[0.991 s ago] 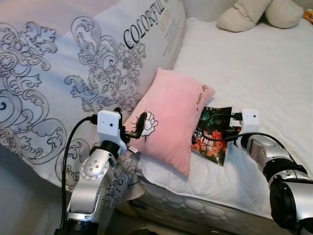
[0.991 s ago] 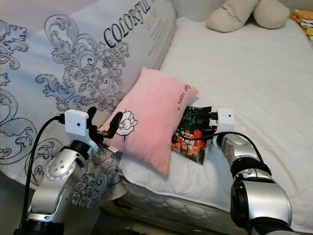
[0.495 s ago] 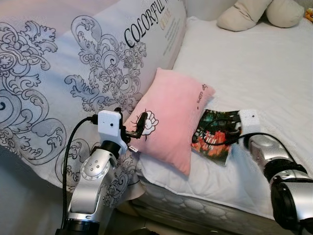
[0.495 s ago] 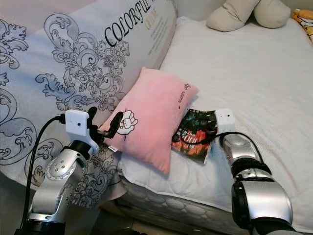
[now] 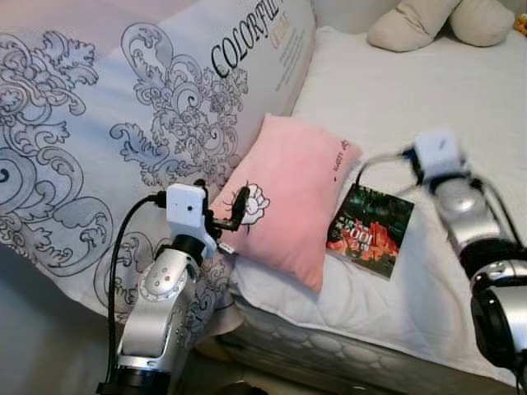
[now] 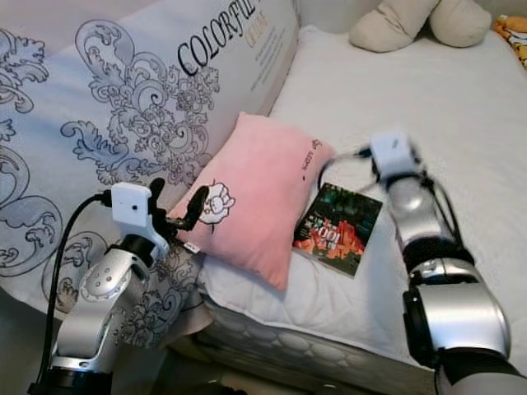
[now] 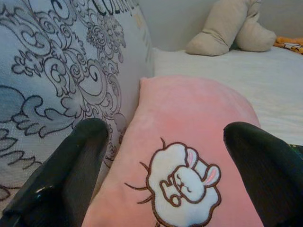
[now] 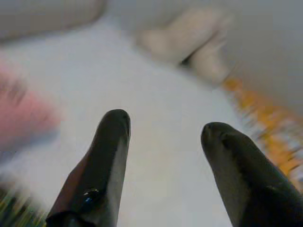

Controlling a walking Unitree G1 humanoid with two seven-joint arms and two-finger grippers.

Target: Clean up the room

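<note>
A pink pillow [image 5: 290, 197] with a sheep picture leans at the bed's near left edge. My left gripper [image 5: 223, 206] is open at the pillow's lower left corner, one finger on each side of it, as the left wrist view shows [image 7: 165, 156]. A dark, colourful book [image 5: 370, 231] lies flat on the white mattress [image 5: 412, 90], just right of the pillow. My right gripper [image 8: 163, 142] is open and empty. It is raised above the bed behind the book, and its white wrist block [image 5: 436, 150] is blurred by motion.
A large grey-patterned cushion [image 5: 123, 123] printed "COLORFUL" leans along the bed's left side. A beige plush toy [image 5: 436, 20] lies at the far end, with something orange [image 6: 515, 29] at the far right. The mattress's near edge [image 5: 329, 346] is just below the book.
My right gripper has let go of the book and swung up and back, away from it. The book now lies flat on the mattress. The left arm has held still.
</note>
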